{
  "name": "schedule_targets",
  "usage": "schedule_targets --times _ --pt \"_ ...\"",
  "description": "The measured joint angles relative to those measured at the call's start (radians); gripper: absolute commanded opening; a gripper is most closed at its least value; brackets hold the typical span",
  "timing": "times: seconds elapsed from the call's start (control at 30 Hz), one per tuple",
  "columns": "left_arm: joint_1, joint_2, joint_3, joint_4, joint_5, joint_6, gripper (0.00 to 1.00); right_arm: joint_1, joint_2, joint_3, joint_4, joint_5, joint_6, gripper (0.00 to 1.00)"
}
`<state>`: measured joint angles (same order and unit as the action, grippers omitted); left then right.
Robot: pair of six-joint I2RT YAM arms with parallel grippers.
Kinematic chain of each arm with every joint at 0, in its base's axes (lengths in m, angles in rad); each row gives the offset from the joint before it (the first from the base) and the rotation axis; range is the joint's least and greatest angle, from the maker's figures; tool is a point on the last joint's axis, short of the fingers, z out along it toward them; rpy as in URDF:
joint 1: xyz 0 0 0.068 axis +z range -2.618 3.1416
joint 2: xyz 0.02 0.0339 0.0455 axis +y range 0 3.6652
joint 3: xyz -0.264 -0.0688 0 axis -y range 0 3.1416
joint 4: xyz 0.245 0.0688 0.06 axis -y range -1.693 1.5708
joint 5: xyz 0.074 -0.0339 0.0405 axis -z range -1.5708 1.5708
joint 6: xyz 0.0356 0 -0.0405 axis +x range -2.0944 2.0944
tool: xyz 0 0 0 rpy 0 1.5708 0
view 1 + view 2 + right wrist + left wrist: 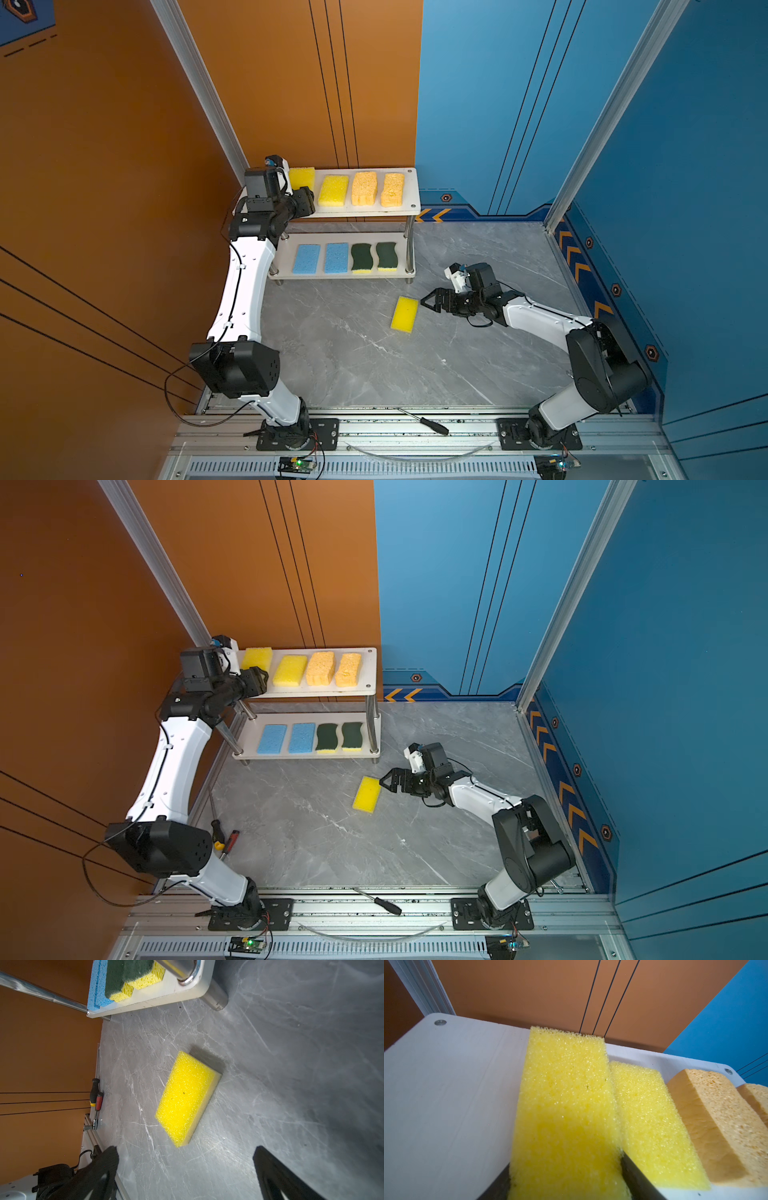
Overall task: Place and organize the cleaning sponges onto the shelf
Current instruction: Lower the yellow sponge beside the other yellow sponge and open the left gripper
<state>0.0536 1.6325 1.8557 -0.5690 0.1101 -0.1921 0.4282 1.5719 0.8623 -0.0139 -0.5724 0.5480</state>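
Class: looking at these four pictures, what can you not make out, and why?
Left wrist view: whether the held yellow sponge touches the upper board; its near end and the left gripper run off the picture's edge.
Both top views: part of the upper board, covered by the left arm.
Right wrist view: most of the blue sponges, cut by the edge and hidden behind the green sponges.

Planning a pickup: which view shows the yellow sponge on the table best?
Right wrist view: the yellow sponge lies close, top and side visible. Both top views show it small; left wrist view misses it.
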Motion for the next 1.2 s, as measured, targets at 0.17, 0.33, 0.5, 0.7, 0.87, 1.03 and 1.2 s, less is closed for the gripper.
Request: schedule_targets --times 0.17,0.33,0.5,0.7,0.87,1.03,1.2 --pt "0.0 0.024 0.002 0.021 0.0 -0.002 0.64 0.0 0.0 0.0 0.0 0.0 0.0 1.0" --pt "0.0 0.03 0.005 0.028 0.0 -0.009 0.65 0.0 0.0 -0.002 0.001 0.0 0.0 1.0" --pt "0.0 0.031 0.005 0.034 0.0 -0.015 0.67 0.0 0.0 -0.003 0.01 0.0 0.003 1.0" --pt "0.0 0.03 0.005 0.034 -0.002 -0.018 0.67 0.0 0.0 -0.003 0.018 0.0 0.004 1.0" --pt "0.0 0.022 -0.001 0.03 -0.005 -0.018 0.67 0.0 0.0 -0.004 0.023 0.0 0.004 1.0" --pt "0.0 0.011 -0.009 0.024 -0.01 -0.018 0.67 0.001 0.0 -0.004 0.026 0.0 0.007 1.0" --pt "0.0 0.01 -0.009 0.023 -0.015 -0.019 0.69 0.004 0.0 -0.004 0.027 0.0 0.008 1.0"
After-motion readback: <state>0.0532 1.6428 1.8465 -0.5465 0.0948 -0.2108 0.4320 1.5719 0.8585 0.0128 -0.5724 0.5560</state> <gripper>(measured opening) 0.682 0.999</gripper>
